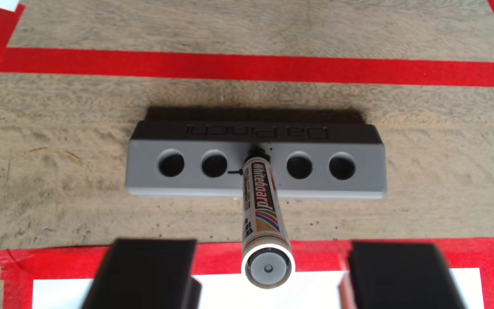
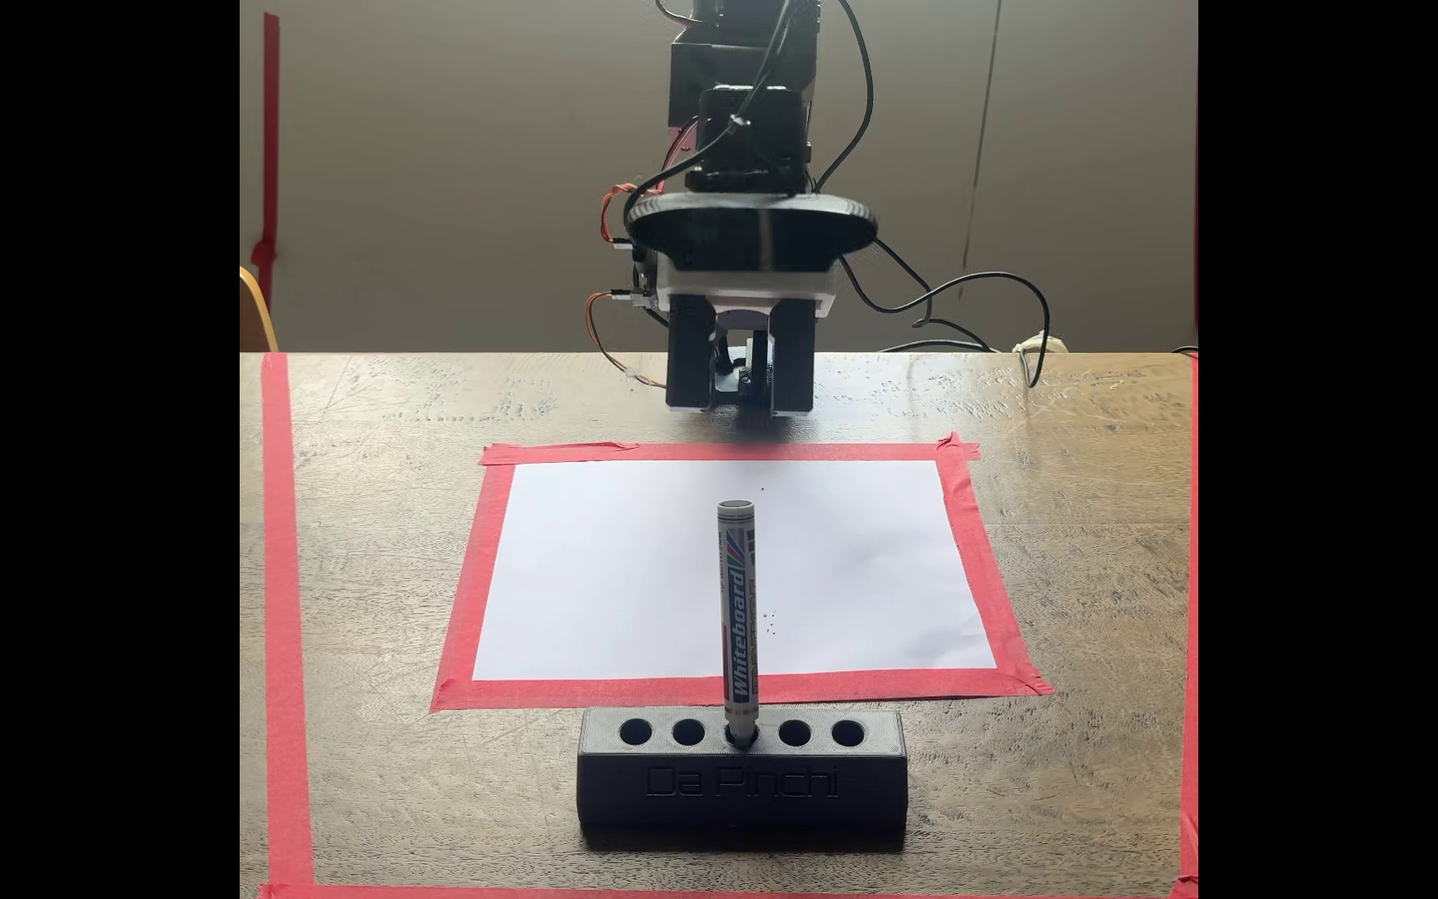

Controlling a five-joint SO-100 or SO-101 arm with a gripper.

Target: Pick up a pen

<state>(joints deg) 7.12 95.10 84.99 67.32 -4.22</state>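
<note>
Not grabbed yet. Pen (image 2: pixel 738 605) upright in middle hole of dark five-hole holder (image 2: pixel 741 778), lower centre of fixed view. Gripper (image 1: pixel 269 276) jaws spread wide, flanking pen's grey end cap at bottom of wrist view, no contact. Left: close, lift. Glossy slim cylinder, matte printed block, grainy wood surface (image 2: pixel 1087 536), taped white paper (image 2: pixel 612 570).
</note>
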